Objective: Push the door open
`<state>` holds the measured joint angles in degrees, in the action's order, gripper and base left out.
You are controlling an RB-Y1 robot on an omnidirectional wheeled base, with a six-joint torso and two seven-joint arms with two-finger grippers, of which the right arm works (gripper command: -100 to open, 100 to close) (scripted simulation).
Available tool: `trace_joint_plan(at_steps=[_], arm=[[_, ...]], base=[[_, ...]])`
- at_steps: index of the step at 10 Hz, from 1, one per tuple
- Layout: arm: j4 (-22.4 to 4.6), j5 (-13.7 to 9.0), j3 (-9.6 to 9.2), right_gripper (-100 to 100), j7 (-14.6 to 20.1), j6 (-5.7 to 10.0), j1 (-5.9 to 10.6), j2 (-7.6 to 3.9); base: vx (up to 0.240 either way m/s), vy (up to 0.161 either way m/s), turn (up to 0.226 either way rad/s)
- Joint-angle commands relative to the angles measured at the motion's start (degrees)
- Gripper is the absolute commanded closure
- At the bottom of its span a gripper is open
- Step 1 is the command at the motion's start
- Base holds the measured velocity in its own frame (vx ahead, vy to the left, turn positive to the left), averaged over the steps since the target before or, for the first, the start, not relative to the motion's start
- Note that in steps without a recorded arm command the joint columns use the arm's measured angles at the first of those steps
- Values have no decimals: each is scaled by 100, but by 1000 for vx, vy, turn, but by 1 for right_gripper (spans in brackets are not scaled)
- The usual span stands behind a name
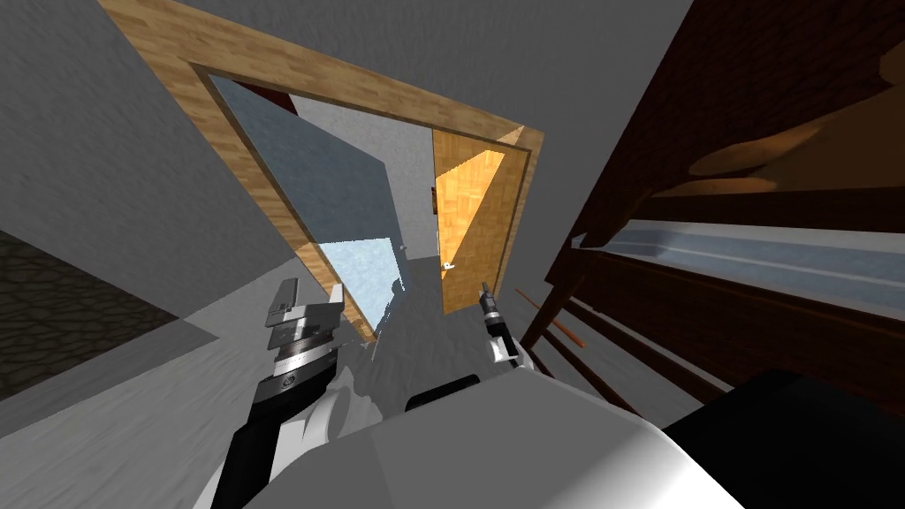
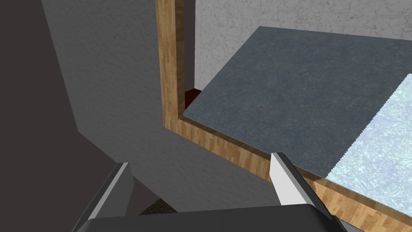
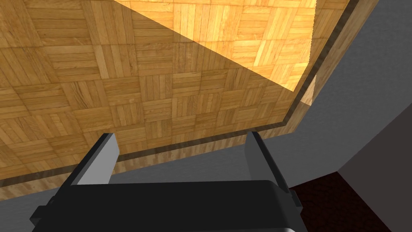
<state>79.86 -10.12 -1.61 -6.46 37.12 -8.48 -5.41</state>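
Note:
The door (image 1: 473, 221), a panel of orange parquet wood with a small white handle (image 1: 449, 265), stands swung partly open at the right side of its light wooden frame (image 1: 265, 177). My right gripper (image 1: 484, 290) is open close by the door's lower edge. In the right wrist view the door (image 3: 141, 80) spreads just beyond the open right gripper (image 3: 181, 157); I cannot tell whether they touch. My left gripper (image 1: 311, 296) is open beside the frame's left jamb, which the left wrist view shows as the frame's corner (image 2: 169, 80) ahead of the open left gripper (image 2: 201, 177).
At the doorway's left side stands a second, open door panel, grey-blue with a bright lit patch (image 2: 382, 149). Dark wooden furniture (image 1: 751, 265) with slats stands close on my right. A grey wall (image 1: 88, 132) runs along the left, with a dark stone-patterned floor patch (image 1: 53, 309) below it.

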Motion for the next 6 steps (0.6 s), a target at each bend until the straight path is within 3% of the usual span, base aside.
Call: trace_joint_plan(at_steps=[1, 6], arm=[[-215, -43, -2, -100, -32, 38, 86, -4], [-891, -161, -16, -100, -127, 181, 342, 23]], base=[[96, -19, 99], [98, -33, 78]])
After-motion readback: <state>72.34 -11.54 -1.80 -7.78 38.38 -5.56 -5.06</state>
